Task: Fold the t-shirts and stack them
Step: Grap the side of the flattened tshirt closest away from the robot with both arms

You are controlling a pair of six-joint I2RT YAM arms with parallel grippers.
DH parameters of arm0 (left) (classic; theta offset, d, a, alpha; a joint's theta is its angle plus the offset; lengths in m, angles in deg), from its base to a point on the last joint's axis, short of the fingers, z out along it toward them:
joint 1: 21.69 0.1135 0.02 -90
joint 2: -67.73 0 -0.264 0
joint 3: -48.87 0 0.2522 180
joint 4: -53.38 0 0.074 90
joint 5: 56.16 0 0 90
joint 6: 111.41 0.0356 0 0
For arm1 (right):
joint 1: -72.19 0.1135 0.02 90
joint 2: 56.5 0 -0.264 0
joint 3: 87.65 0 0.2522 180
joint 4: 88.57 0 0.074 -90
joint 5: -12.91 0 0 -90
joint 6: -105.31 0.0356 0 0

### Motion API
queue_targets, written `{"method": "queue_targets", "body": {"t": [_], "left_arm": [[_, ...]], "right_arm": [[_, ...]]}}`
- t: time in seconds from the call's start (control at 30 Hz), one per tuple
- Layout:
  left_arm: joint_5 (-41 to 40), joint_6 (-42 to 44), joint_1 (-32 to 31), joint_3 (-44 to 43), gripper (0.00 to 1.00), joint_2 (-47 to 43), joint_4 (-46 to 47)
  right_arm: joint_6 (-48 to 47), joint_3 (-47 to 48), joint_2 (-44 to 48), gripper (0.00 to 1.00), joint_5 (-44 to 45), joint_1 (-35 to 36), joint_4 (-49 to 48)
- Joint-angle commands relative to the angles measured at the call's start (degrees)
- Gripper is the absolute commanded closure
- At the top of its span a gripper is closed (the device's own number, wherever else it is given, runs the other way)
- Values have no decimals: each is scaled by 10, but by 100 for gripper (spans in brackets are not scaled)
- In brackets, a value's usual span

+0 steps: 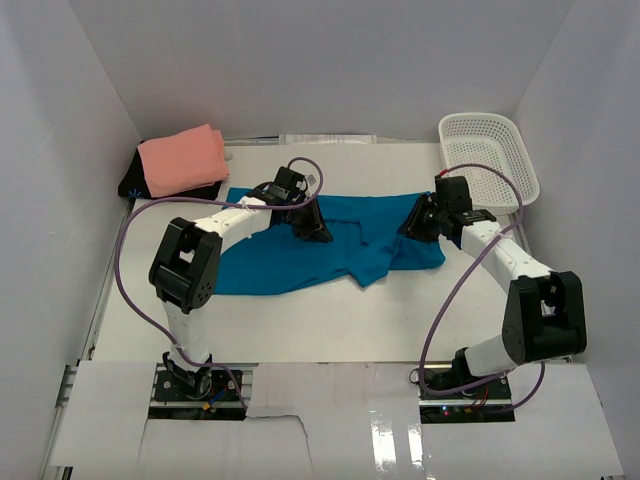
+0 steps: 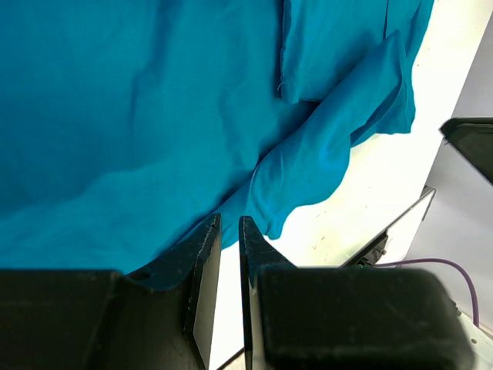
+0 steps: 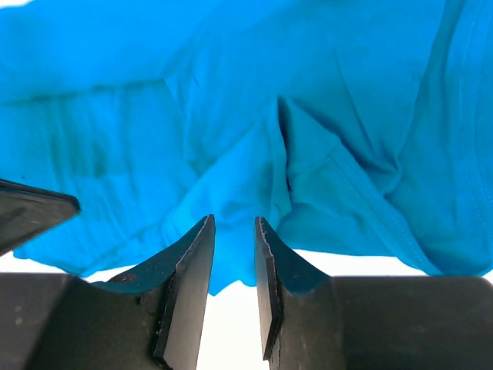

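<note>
A blue t-shirt (image 1: 330, 245) lies rumpled across the middle of the table, with a flap folded over at its front right. My left gripper (image 1: 312, 226) is low over the shirt's upper middle. In the left wrist view (image 2: 229, 223) its jaws stand a narrow gap apart, with a shirt edge (image 2: 308, 169) at the tips and white table showing between them. My right gripper (image 1: 420, 220) is at the shirt's right end. In the right wrist view (image 3: 233, 225) its jaws are open, with a lobe of blue cloth (image 3: 231, 254) between the tips. A folded pink t-shirt (image 1: 183, 160) lies at the back left.
The pink shirt rests on a black item (image 1: 133, 184) in the back left corner. A white plastic basket (image 1: 490, 155) stands at the back right. White walls enclose the table on three sides. Purple cables loop off both arms.
</note>
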State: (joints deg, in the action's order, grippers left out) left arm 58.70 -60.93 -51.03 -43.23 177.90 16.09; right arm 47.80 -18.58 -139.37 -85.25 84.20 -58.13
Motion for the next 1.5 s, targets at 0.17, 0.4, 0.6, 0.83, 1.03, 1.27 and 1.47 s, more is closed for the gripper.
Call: {"method": "queue_targets", "body": {"t": [0.17, 0.4, 0.6, 0.83, 1.03, 1.27, 1.47], "left_arm": [[6, 0, 3, -15, 74, -23, 1], [4, 2, 3, -21, 74, -22, -4], [1, 5, 4, -28, 74, -20, -9], [-1, 9, 5, -27, 74, -19, -13], [-2, 8, 6, -22, 74, -22, -12], [1, 5, 6, -22, 74, -25, -10], [5, 3, 6, -19, 74, -28, -7]], "right_arm": [[-26, -21, -48, 66, -34, 7, 17], [-29, -20, -76, 66, -19, 16, 9], [-26, -23, -99, 66, -11, 27, -1], [-26, -23, -108, 88, -7, 29, -7], [-33, -20, -73, 92, 7, 30, 29], [-43, -22, -7, 92, -8, 30, 93], [-38, -35, 44, 92, -53, 30, 109]]}}
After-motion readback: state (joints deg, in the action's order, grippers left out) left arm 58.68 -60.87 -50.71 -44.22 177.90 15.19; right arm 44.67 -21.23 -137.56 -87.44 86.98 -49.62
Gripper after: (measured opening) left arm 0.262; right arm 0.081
